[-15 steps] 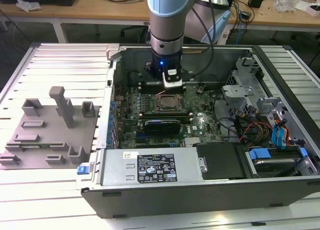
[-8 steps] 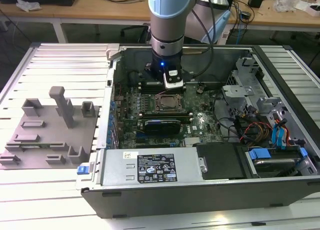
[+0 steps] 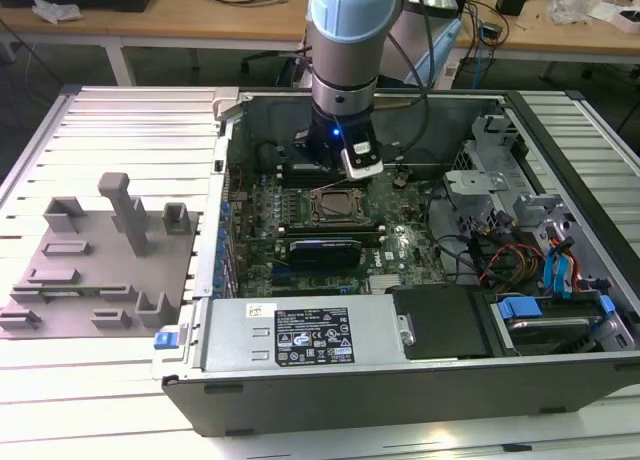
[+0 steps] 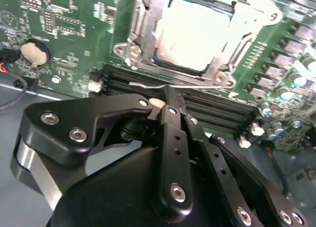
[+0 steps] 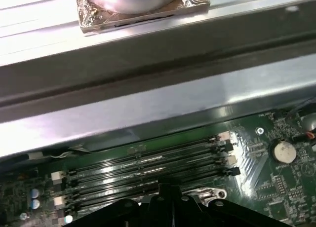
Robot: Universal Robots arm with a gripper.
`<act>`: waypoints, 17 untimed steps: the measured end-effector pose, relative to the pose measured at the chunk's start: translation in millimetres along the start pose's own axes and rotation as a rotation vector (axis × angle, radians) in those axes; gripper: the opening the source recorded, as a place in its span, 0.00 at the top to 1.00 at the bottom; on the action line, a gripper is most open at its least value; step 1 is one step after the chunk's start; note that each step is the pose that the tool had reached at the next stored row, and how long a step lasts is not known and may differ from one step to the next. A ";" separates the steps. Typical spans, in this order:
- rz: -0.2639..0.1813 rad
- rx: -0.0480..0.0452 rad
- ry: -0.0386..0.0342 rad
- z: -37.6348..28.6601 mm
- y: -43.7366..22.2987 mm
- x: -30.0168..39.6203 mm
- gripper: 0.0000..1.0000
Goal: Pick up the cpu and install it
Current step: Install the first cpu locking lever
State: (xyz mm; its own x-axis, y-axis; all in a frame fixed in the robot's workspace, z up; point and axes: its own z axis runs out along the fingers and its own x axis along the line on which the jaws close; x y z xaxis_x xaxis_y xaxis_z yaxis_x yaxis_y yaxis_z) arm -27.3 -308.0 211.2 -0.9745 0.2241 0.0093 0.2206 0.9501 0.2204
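Observation:
The cpu (image 4: 192,32), a pale, brightly lit square chip, lies inside the socket frame (image 4: 148,19) on the green motherboard. In the exterior view the socket (image 3: 337,206) sits in the middle of the open computer case. My gripper (image 3: 338,172) hangs just above the board at the socket's far edge, over the memory slots (image 5: 148,163). In the second wrist view its black fingers (image 4: 170,138) meet at the gripper's tip (image 4: 168,93), a short way from the cpu. The gripper is shut with nothing in it.
A grey tray (image 3: 100,250) with upright holders stands outside the case on the exterior view's left. The power supply (image 3: 300,335) lines the case's near side. Drive cages and cables (image 3: 520,240) crowd the exterior view's right. A coin battery (image 4: 34,53) sits on the board.

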 end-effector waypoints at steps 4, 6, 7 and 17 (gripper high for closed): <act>-0.027 -0.0075 -0.0217 11.3 -6.8 -0.4 0.89; -0.027 -0.0076 -0.0218 8.2 -6.1 -0.4 0.89; -0.027 -0.0076 -0.0219 6.9 -5.8 -0.4 0.89; -0.027 -0.0078 -0.0228 -3.0 -3.5 -0.3 0.89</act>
State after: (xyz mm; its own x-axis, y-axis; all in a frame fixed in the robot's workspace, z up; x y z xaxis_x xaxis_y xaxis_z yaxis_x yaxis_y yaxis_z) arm -27.9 -312.0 213.4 -0.9789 0.2033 -0.0190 0.1938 0.9542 0.2279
